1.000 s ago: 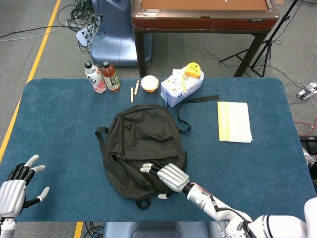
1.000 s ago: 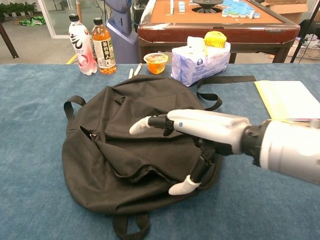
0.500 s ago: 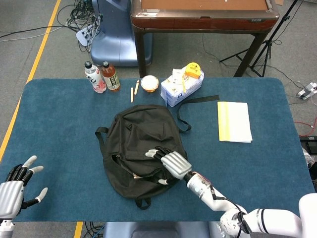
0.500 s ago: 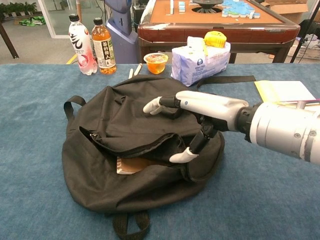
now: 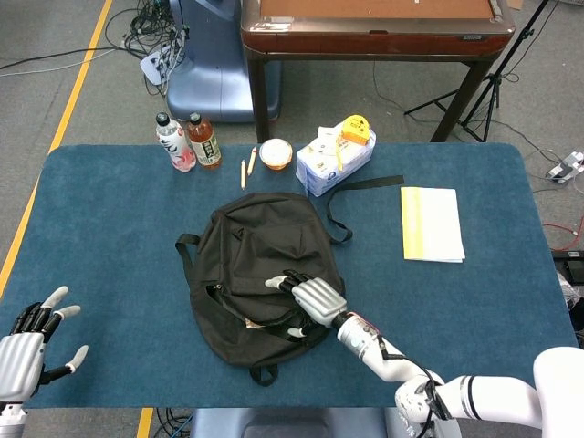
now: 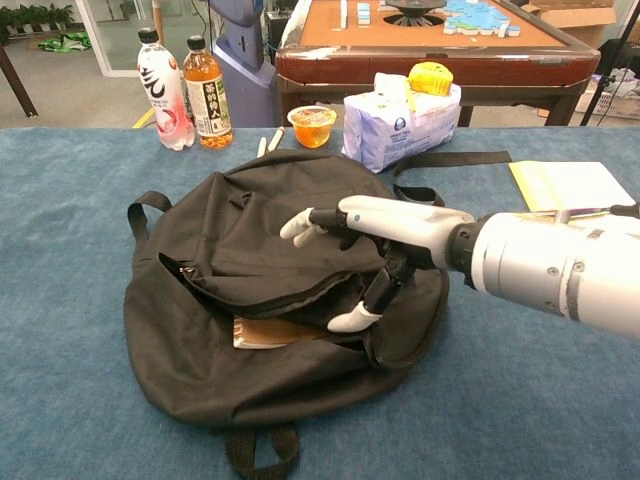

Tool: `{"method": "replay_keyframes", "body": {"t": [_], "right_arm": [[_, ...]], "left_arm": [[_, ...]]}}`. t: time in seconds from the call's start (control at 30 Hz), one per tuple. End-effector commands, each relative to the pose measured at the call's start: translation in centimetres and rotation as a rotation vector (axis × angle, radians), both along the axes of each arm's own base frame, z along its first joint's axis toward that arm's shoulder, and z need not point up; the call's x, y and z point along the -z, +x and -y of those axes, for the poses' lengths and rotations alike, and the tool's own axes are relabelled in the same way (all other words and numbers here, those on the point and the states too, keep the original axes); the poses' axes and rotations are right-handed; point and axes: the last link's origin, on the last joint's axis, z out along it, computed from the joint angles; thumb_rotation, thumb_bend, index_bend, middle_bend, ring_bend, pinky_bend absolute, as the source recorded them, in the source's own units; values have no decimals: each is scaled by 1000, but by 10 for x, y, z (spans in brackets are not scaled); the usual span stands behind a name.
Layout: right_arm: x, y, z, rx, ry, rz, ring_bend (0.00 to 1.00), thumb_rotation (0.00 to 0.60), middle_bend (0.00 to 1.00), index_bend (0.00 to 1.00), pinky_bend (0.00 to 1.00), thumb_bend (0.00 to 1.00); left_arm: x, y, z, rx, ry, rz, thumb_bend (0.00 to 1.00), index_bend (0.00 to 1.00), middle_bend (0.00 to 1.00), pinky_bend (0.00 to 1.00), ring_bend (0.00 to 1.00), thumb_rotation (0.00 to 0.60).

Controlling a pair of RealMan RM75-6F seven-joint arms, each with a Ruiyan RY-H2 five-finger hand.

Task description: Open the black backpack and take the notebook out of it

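The black backpack [image 5: 251, 260] [image 6: 240, 225] lies flat in the middle of the blue table. Its main compartment gapes open along the near side. My right hand [image 5: 310, 299] [image 6: 372, 235] is open over the upper flap, fingers spread above it and thumb [image 6: 350, 318] at the opening, not gripping it. Inside the opening the brown edge of the notebook [image 6: 268, 333] [image 5: 260, 321] shows, lying flat. My left hand [image 5: 27, 351] hovers open over the near left corner of the table, far from the bag, and is seen only in the head view.
A yellow-and-white pad [image 5: 431, 223] [image 6: 570, 183] lies to the right. Behind the bag stand two bottles [image 5: 173, 143] [image 5: 204, 140], a jelly cup [image 5: 276, 153], two pencils [image 5: 246, 167] and a tissue pack [image 5: 334, 161] with a yellow tape measure [image 5: 356, 130] on it. A loose strap [image 5: 365, 183] trails right.
My right hand has pulled the flap up and away from me, opening the bag's mouth. The notebook has come into view inside. The left hand has barely moved.
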Motion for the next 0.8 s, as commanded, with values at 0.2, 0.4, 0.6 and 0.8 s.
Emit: {"method": "replay_keyframes", "body": {"t": [0.2, 0.4, 0.6, 0.8], "right_arm": [[10, 5, -2, -44, -22, -46, 104, 600, 240, 238, 176, 195], [19, 9, 0, -107, -61, -138, 173, 600, 295, 316, 244, 194], [26, 14, 1, -131, -82, -181, 234, 600, 365, 396, 299, 302], [26, 17, 4, -126, -101, -186, 345, 600, 458, 520, 404, 518]], "left_arm": [[-1, -2, 2, -11, -1, 10, 227, 278, 107, 80, 133, 600], [-2, -2, 3, -8, 2, 11, 227, 279, 107, 81, 133, 600], [-2, -2, 4, -10, 2, 14, 227, 278, 107, 80, 133, 600], [-4, -4, 2, -8, 1, 16, 227, 278, 107, 80, 133, 600]]}}
